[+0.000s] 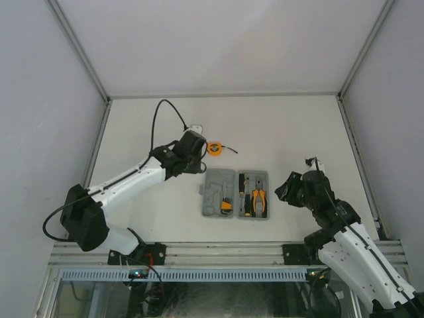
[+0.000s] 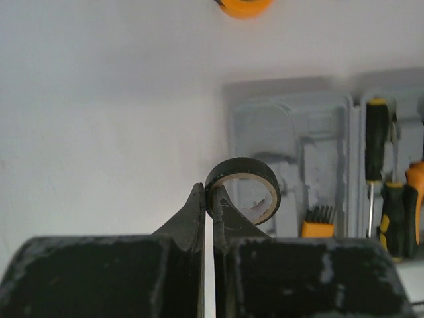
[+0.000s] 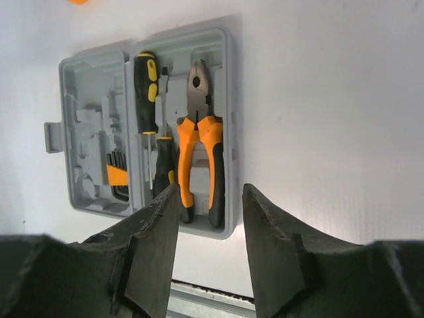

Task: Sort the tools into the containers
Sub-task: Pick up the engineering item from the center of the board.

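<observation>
A grey tool case is seen lying open and flat on the white counter, its two hinged halves side by side. In the right half, as shown by the right wrist view, the orange-and-black pliers are seated in their recess with the jaws pointing away from the arms. Just beside them, towards the hinge, two black-and-yellow screwdrivers are laid in line, one handle at the far end and one at the near end. In the left half an orange hex-key set is lodged near the hinge at the near end, and the other moulded recesses of that half are shown bare. The round orange tape measure is left on the counter beyond the case, apart from it, and close to the left arm's wrist. The left hand is held above the counter close to the far left corner of the case, its fingers drawn almost together and clamped on the wall of a small black ring, which stands upright on edge past the fingertips. The right hand is held to the right of the case, its fingers spread apart with nothing between them
</observation>
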Controlling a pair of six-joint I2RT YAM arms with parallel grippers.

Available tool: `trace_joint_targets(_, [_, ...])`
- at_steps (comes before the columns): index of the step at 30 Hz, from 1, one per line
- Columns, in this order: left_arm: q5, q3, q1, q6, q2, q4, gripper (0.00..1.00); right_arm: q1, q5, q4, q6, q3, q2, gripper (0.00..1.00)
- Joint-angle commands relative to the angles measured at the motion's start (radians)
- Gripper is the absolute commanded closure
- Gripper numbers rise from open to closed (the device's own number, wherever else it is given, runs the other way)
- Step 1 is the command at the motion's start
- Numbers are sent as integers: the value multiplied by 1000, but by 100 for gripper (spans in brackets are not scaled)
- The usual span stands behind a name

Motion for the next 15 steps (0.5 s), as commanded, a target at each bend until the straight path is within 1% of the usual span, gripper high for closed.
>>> trace_joint_targets(1, [-40,-69,-102,9,-86,53,100,-5,-74,63,-10,19,18,58])
trace_joint_targets(6, [-69,-195,-236,13,-144,159,100,-5,-136,88,-23,7,26,58])
trace_joint_targets(8, [-87,-231,-280,13,-142,181,100,-4,-157,97,-29,4,18,58])
trace_joint_targets(12, [-110,-297,-335,-40,-145,209,100,-5,-176,113,-24,-18,-6,58])
trace_joint_targets(15, [-82,-310,-346,-53,-129,205,100,-4,-199,128,-17,-35,-13,58])
